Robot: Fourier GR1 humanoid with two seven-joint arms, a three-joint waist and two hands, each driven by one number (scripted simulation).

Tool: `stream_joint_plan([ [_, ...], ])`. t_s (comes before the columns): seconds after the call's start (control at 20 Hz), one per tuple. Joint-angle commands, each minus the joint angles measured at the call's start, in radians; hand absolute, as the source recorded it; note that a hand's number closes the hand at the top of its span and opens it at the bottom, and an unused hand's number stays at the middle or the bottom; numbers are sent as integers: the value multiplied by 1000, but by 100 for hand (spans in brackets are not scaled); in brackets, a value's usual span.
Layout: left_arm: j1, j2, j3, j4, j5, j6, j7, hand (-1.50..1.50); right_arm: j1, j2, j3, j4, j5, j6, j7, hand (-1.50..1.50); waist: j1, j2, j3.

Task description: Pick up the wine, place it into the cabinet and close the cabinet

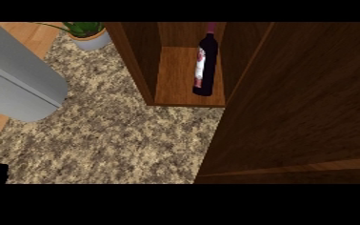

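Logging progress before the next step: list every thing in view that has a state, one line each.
wine bottle: inside the cabinet, resting on its shelf, not held
cabinet: open, front uncovered
cabinet door: swung open, at the view's right
potted plant: upright on the counter, left of the cabinet
grey rounded object: standing on the counter, at the view's left edge
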Motion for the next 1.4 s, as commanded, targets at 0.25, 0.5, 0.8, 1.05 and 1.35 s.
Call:
stream_joint_plan([
  [0.25, 6, 33, 44, 18, 43, -74, 7, 150, -75, 110, 212, 112, 57, -156, 1, 150, 29, 2, -2],
  [0.5, 4, 25, 17, 17, 26, -92, 3, 150, -112, 109, 156, 151, 19, -171, -28, 150, 48, 14, -4],
  [0.8, -7, 25, 35, 36, 38, -115, -7, 150, -98, 109, 108, 183, -25, -185, -49, 150, 65, 25, -7],
  [1.05, -14, 45, 45, 32, 38, -134, 0, 150, -124, 109, 60, 189, -27, -184, -64, 150, 80, 25, -6],
  [1.35, -32, 41, 34, 36, 42, -149, 6, 150, -157, 109, -12, 196, -28, -172, -64, 150, 91, 42, -9],
])
